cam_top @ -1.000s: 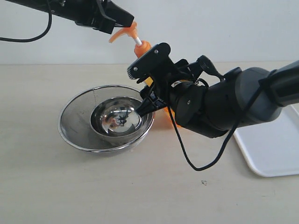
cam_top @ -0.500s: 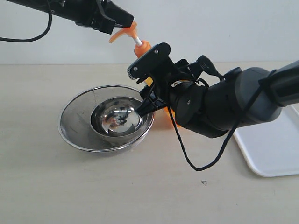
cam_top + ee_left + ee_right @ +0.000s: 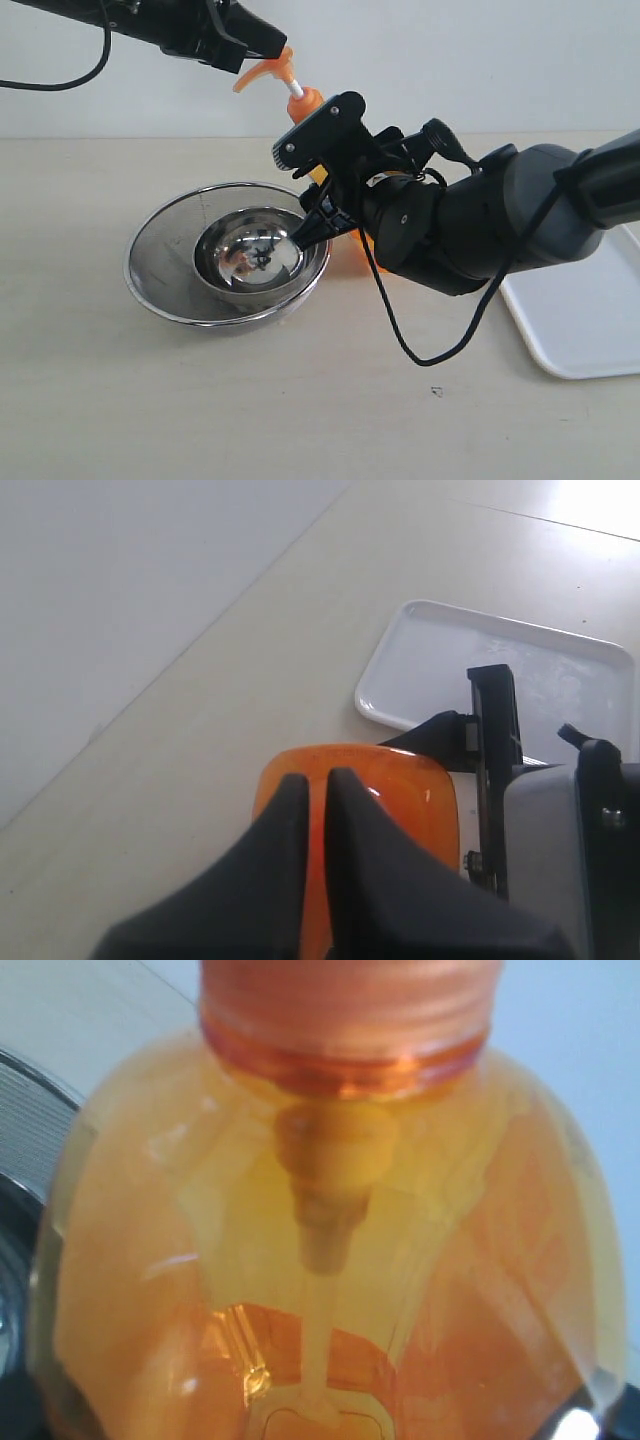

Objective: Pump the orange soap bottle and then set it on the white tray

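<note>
The orange soap bottle (image 3: pixel 306 102) is held tilted, its top leaning left toward the steel bowls, its spout reaching out over them. My right gripper (image 3: pixel 325 215) is shut on its body from the right, and the arm hides most of the bottle. In the right wrist view the translucent bottle (image 3: pixel 330 1210) fills the frame, with its collar and dip tube visible. My left gripper (image 3: pixel 262 45) comes in from the upper left, shut, its tips on top of the pump head (image 3: pixel 400 800). The left gripper (image 3: pixel 317 778) shows only a thin slit between its fingers. The white tray (image 3: pixel 585 320) lies at the right edge with nothing visible on it.
Two nested round steel bowls (image 3: pixel 165 240) sit just left of the bottle, the smaller polished one (image 3: pixel 250 255) inside the larger. A black cable (image 3: pixel 400 340) hangs from the right arm onto the table. A pale wall runs behind. The white tray (image 3: pixel 500 660) also appears in the left wrist view.
</note>
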Motion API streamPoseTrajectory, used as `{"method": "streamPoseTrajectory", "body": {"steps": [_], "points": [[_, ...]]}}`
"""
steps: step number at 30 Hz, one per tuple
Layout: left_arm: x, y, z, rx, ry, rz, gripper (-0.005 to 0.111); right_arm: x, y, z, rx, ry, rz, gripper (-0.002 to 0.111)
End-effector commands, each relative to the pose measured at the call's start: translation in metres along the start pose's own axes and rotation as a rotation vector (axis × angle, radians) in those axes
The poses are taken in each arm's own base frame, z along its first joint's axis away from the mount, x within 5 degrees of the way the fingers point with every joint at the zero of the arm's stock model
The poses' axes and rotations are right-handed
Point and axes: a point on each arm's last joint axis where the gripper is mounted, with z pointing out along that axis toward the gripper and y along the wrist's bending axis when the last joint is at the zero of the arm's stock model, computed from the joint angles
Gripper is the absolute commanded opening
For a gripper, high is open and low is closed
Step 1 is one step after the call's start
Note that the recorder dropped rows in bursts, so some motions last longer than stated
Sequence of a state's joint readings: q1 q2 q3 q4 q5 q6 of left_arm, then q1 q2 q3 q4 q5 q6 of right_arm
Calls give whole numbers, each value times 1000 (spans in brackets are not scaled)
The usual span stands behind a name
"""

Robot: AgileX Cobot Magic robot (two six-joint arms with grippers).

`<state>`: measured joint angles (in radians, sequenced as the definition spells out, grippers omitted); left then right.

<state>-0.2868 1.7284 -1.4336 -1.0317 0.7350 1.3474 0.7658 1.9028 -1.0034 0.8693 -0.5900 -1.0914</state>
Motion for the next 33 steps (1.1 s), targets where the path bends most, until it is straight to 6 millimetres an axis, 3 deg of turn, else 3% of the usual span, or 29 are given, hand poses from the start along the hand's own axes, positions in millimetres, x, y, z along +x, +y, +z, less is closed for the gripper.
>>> {"method": "streamPoseTrajectory", "body": {"steps": [1,6,17,33], "points": [[14,-3,8,47,78,21,5,-6,-2,-1,6,-26,0,0],[12,-3,6,38,68,23,5,-6,-2,-1,6,-26,0,0],[-21,-8,-31,-101,-47,81,5,-6,-2,-1,6,-26,0,0],[-26,-10,-34,-96,-83,72,5,-6,-2,-1,6,-26,0,0]]}}
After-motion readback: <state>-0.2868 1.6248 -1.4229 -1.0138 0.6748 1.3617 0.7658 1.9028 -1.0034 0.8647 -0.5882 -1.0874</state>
